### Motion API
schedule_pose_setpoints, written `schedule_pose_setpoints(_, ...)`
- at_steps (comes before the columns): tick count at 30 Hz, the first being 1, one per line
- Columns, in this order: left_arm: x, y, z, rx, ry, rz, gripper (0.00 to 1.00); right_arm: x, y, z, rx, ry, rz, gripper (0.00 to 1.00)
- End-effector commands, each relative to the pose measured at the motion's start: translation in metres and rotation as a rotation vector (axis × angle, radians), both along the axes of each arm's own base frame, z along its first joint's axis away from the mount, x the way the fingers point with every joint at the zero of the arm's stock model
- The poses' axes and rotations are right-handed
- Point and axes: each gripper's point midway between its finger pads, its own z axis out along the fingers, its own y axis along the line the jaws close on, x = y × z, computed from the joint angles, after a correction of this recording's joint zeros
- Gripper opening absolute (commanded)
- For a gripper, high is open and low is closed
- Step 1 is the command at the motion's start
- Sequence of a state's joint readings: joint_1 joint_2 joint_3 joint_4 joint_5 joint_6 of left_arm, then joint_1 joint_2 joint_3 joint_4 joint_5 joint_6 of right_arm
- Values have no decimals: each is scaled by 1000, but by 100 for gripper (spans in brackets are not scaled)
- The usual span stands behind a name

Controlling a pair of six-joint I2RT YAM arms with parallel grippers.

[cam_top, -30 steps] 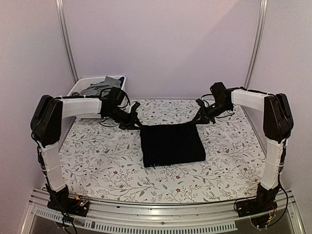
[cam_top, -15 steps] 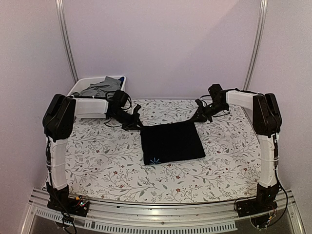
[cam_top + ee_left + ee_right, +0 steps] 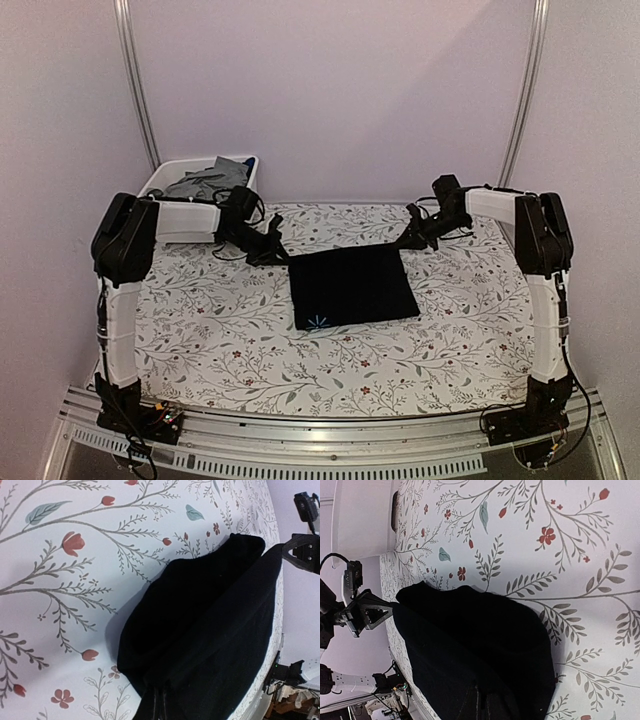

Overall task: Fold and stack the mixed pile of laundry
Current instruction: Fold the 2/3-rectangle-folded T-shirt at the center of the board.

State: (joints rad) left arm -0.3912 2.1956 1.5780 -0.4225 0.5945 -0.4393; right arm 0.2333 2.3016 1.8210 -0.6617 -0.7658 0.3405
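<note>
Plain lilac walls [image 3: 330, 90] and two metal posts [image 3: 137, 90] enclose a floral-clothed table [image 3: 200, 330].

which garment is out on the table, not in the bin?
The black T-shirt, its far edge still held up by both grippers, with a light mark at its near left corner. The grey shirt lies in the white bin.

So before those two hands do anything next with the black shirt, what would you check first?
1. Left hand shut on the black T-shirt at its far left corner: ok.
2. Right hand shut on its far right corner: ok.
3. T-shirt folded into a rectangle, flat on the table: not yet, its far edge is still held up.
4. Hidden layers lined up underneath: cannot tell.
5. Rest of the laundry folded: not ok, the grey shirt lies bunched in the white bin.
</note>
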Motion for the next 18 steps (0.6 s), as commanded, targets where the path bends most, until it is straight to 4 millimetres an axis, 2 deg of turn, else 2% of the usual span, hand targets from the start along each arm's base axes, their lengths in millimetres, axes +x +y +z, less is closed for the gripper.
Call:
schedule_pose_setpoints(1, 22, 13, -3, 4, -22, 51, 0, 35, -20, 10, 24, -60, -77, 0)
schedule_pose_setpoints(9, 46, 3, -7, -19, -32, 63, 0, 43, -13, -12, 67, -26, -80, 0)
schedule_pose_setpoints(12, 53, 4, -15, -8, -27, 84, 0, 50, -12, -19, 74, -21, -90, 2)
schedule_pose_setpoints(13, 55, 5, -19, -4, -20, 97, 1, 52, -12, -22, 73, -21, -93, 4)
schedule_pose_setpoints(15, 59, 6, -26, -4, -3, 116, 12, 58, -12, -25, 71, -23, -102, 13)
schedule_pose_setpoints(18, 62, 8, -19, -13, -4, 132, 31, 62, -14, -22, 69, -30, -114, 37)
